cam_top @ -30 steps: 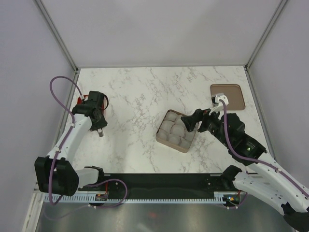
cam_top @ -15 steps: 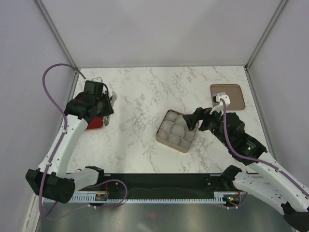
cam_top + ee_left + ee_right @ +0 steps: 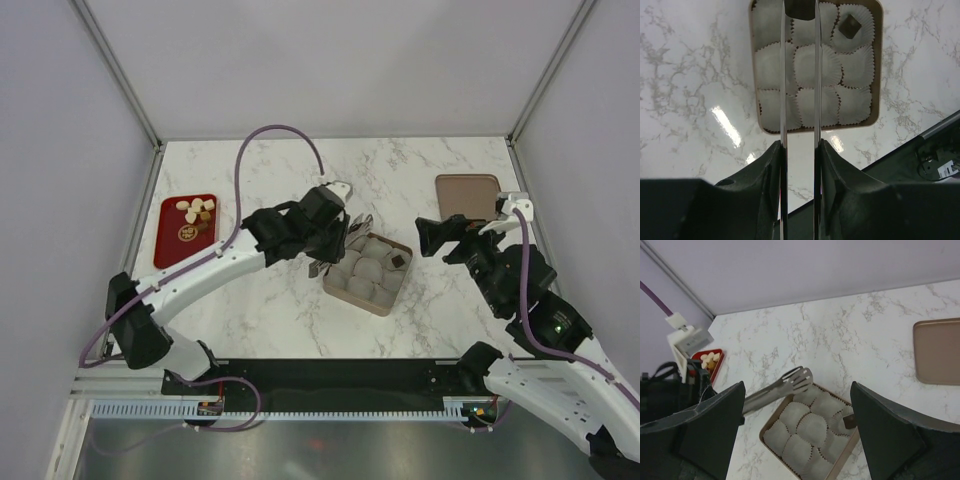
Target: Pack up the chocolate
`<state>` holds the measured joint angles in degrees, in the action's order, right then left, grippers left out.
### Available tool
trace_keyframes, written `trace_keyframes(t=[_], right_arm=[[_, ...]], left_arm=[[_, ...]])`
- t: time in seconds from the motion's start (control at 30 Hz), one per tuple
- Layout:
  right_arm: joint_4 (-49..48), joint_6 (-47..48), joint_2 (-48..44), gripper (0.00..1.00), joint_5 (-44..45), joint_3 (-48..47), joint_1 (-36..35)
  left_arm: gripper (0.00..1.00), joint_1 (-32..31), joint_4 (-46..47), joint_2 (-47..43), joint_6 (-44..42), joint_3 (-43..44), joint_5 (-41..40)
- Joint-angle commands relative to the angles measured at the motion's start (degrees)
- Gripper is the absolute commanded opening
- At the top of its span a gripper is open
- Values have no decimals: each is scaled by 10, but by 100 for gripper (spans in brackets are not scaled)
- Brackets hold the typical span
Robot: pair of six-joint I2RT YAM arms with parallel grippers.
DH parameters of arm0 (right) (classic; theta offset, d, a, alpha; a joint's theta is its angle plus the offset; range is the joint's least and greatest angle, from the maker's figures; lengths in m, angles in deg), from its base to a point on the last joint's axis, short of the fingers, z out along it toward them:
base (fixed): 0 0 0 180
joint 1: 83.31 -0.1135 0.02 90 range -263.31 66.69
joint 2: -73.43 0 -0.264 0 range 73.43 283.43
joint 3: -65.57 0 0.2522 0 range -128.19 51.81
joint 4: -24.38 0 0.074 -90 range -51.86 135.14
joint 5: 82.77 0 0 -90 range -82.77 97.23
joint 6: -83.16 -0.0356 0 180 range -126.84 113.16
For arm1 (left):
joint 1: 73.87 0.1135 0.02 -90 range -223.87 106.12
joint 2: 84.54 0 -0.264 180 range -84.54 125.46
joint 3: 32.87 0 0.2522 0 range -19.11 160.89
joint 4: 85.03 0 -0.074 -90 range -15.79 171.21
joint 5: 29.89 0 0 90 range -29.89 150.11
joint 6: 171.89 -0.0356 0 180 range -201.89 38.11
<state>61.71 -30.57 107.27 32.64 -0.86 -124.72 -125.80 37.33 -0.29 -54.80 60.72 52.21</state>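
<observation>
Metal tongs (image 3: 816,75) pinched tight by left gripper (image 3: 799,150) over box (image 3: 878,60); one dark chocolate (image 3: 849,26) in right corner cup, other chocolates (image 3: 196,210) on red tray (image 3: 170,245) far left; right gripper (image 3: 437,236) spread, empty; risk: tips snagging paper cups (image 3: 855,102), tipping them

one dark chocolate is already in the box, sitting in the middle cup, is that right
Not quite. One dark chocolate is in the box, but it sits in a corner cup, not the middle one. The middle cup looks empty. The left wrist view shows this most clearly.
</observation>
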Motion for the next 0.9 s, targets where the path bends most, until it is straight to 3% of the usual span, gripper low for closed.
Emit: trace_keyframes(t=[0.0, 0.37, 0.87], right_arm=[[6, 15, -6, 95, 44, -29, 1], [14, 18, -24, 95, 61, -18, 1], [15, 27, -35, 95, 75, -11, 1]], left_arm=[[34, -32, 56, 44, -1, 49, -36], [36, -61, 58, 118, 16, 63, -47], [45, -69, 49, 117, 30, 40, -48]])
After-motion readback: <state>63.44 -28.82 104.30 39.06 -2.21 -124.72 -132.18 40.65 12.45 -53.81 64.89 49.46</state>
